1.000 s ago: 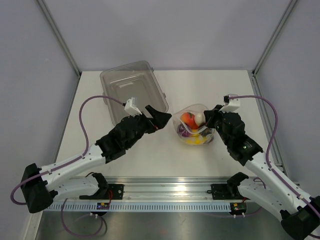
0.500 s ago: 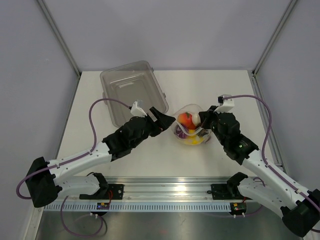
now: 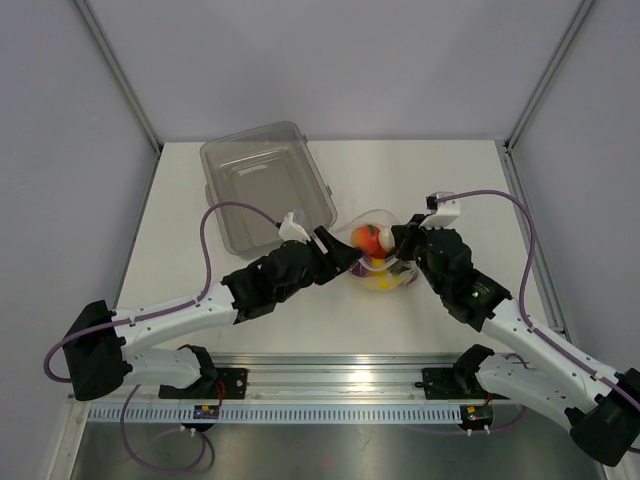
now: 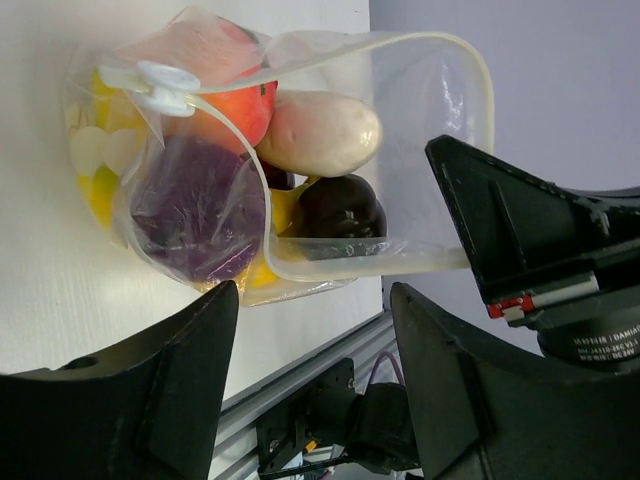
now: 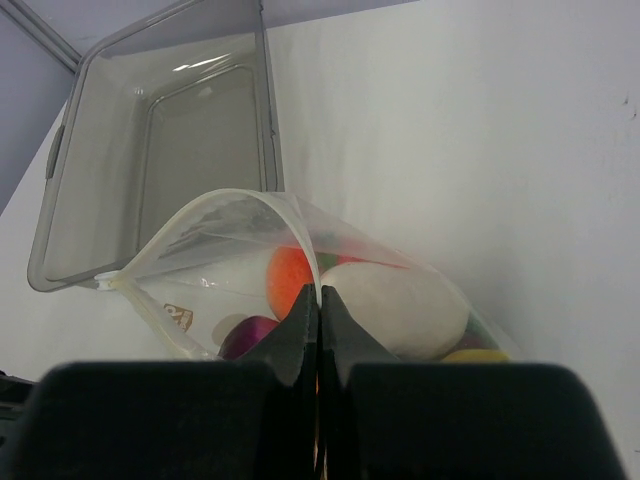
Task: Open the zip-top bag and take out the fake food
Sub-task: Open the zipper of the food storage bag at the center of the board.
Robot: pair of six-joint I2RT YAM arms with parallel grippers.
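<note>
Top view: both grippers cover the bag's (image 3: 385,222) side edges, so can't tell there whether the left gripper (image 3: 343,258) tips touch the film. Left wrist: yellow pcs (image 4: 92,165) sit mostly behind the purple piece (image 4: 195,210), shapes unclear; fingers (image 4: 150,400) are cut off at the bottom edge. Right wrist: right gripper (image 5: 318,295) body is dark and blurred and hides the bag's bottom; yellow bit (image 5: 478,354) shows as a sliver only; tub (image 5: 160,150) far corner is cut by the top edge; print (image 5: 178,317) on the film is too small to read.

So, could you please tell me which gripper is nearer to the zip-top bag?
Right. The right gripper is shut on the zip-top bag; the left gripper is open right beside it.
</note>
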